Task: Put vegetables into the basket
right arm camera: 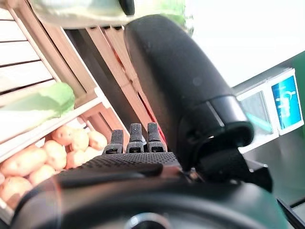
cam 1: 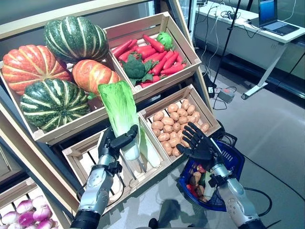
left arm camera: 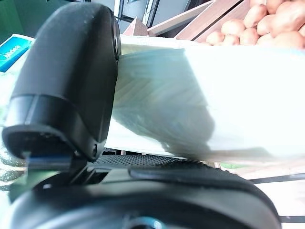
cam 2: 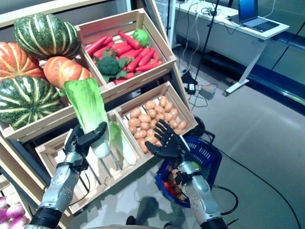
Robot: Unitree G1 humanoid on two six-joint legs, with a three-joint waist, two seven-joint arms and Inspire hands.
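My left hand [cam 1: 116, 143] is shut on the white stalk of a napa cabbage [cam 1: 118, 109], holding it upright above the lower left crate [cam 1: 81, 162]; its green leaves rise in front of the pumpkins. In the left wrist view the pale stalk [left arm camera: 190, 100] lies against my thumb [left arm camera: 71, 76]. My right hand [cam 1: 196, 140] hovers open, fingers spread, over the corner of the potato crate [cam 1: 177, 119] and above the blue basket [cam 1: 236, 160]. The basket stands on the floor and holds several vegetables [cam 1: 195, 181]. A second cabbage [cam 1: 148, 150] leans in the lower left crate.
The wooden rack holds pumpkins [cam 1: 57, 71] in the upper left crate and red peppers with broccoli [cam 1: 147, 57] in the upper right one. Purple onions [cam 1: 28, 212] lie at the lower left. A desk with a laptop [cam 1: 271, 19] stands at the back right.
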